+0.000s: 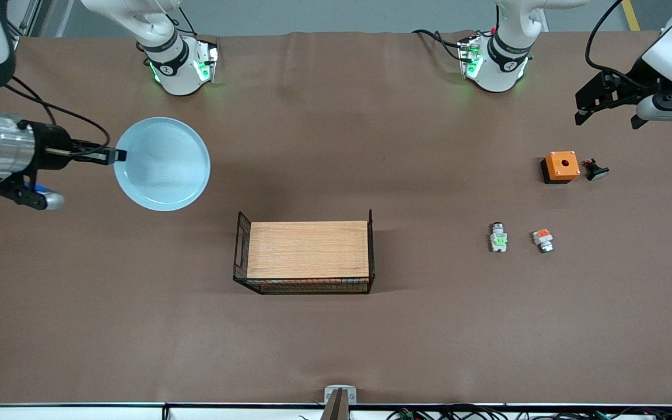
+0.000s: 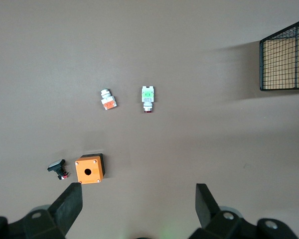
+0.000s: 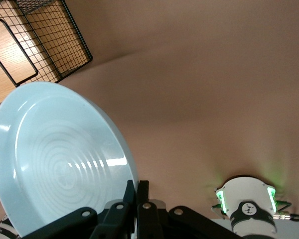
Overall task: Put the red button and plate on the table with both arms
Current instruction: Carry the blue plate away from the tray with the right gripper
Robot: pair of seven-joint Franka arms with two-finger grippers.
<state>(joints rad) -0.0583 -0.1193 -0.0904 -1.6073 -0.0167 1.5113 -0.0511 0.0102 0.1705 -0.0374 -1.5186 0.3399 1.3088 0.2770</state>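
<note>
The pale blue plate (image 1: 162,163) hangs over the table (image 1: 336,350) toward the right arm's end. My right gripper (image 1: 119,155) is shut on its rim. The right wrist view shows the plate (image 3: 60,159) pinched edge-on between the closed fingers of the right gripper (image 3: 138,186). The red button (image 1: 499,237), a small white-grey piece with a green mark, lies on the table toward the left arm's end. My left gripper (image 1: 608,121) hovers open and empty above that end. In the left wrist view the button (image 2: 148,97) lies well clear of the left gripper (image 2: 138,194).
A like piece with an orange-red mark (image 1: 542,239) lies beside the button. An orange box with a hole (image 1: 561,166) and a small black part (image 1: 595,170) sit farther from the front camera. A wood-topped black wire tray (image 1: 307,251) stands mid-table.
</note>
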